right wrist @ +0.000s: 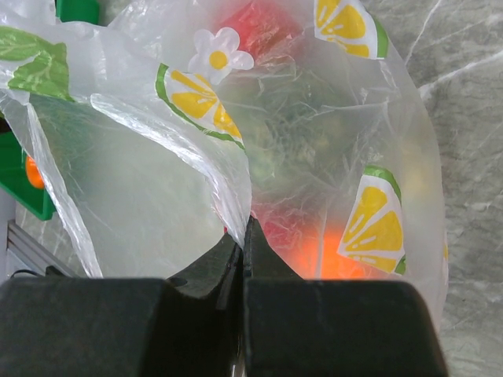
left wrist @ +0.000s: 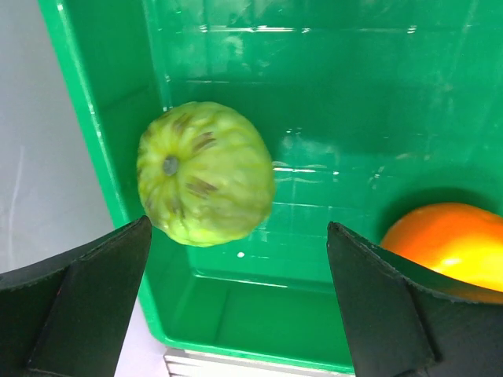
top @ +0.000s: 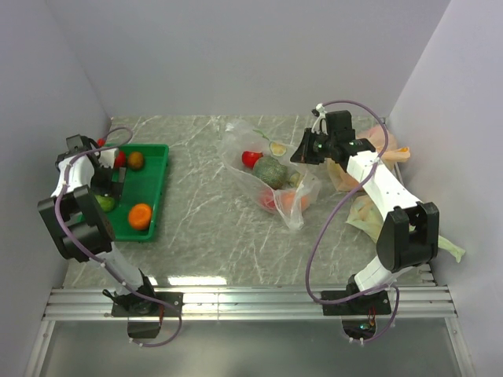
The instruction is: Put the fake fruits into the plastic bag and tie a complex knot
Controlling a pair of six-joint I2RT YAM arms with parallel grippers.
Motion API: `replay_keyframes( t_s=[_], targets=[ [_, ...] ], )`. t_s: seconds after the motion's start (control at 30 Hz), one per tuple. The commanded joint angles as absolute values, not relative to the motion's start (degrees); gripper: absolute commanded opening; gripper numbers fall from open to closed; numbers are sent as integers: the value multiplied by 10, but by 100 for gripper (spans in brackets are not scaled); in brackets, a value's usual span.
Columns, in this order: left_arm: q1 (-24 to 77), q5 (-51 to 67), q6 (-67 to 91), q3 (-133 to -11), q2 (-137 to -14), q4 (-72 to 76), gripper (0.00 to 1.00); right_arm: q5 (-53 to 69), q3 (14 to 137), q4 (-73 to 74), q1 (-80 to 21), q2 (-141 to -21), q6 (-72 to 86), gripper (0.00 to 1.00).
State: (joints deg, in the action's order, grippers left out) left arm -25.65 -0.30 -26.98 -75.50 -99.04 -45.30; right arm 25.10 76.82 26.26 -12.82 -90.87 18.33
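We show the left end effector spread wide and empty above one light green fruit in the green tray; one orange fruit is cut off by the frame edge. From above we count four fruits in this tray. The right end effector is closed on the rim of one of the plastic bags on the table. Inside we discern one red fruit, one dull green fruit and orange blurs we cannot count.
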Motion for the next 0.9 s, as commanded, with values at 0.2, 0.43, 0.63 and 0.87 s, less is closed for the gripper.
replay_keyframes(
  t_s=[0.2,0.43,0.63,0.87],
  targets=[
    [-265,-34,-272,-747,-1019,-418,99,250,789,262,-124,-913,171,0],
    [-264,-36,-268,-751,-1053,-410,99,250,788,263,-123,-912,171,0],
    [-264,-5,-258,-753,-1054,-420,85,248,786,263,-122,-910,168,0],
    [-258,47,-250,-805,-1017,-483,53,248,786,265,-120,-905,169,0]
  ],
)
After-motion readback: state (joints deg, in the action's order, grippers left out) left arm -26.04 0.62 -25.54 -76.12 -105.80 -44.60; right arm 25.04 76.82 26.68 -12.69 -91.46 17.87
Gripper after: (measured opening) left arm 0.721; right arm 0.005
